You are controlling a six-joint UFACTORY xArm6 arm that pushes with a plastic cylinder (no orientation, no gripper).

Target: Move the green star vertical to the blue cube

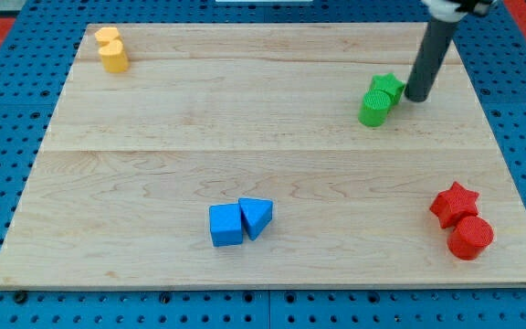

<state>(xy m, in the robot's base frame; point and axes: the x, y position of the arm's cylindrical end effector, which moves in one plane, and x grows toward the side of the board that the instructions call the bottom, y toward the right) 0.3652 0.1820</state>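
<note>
My tip (418,96) touches the green star (389,87) (rod nearly upright).

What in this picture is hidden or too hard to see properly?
- My tip: the one camera view does not settle whether it touches the green star or stands just to its right.
- Green star: the green cylinder in front covers its lower left.
- Rod's top and the arm: cut off by the view's top edge.
- Yellow blocks: too small to name their shapes.
</note>
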